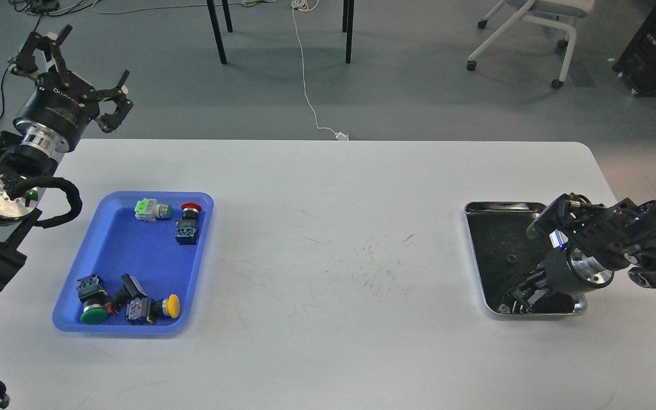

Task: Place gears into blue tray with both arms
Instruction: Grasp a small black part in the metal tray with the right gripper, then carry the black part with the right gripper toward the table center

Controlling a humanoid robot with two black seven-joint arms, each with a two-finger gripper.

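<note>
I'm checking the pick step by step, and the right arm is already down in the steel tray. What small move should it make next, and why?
Probably finish closing the right gripper on the gear, then lift it toward the blue tray. The gripper is low at the near end of the steel tray, nearly closed, with the gear at its fingertips. No gear shows in the blue tray yet.

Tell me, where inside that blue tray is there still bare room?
The shallow blue plastic tray is bare through its middle, between the green- and red-capped push-button switches at the far end and the cluster filling the near end.
</note>
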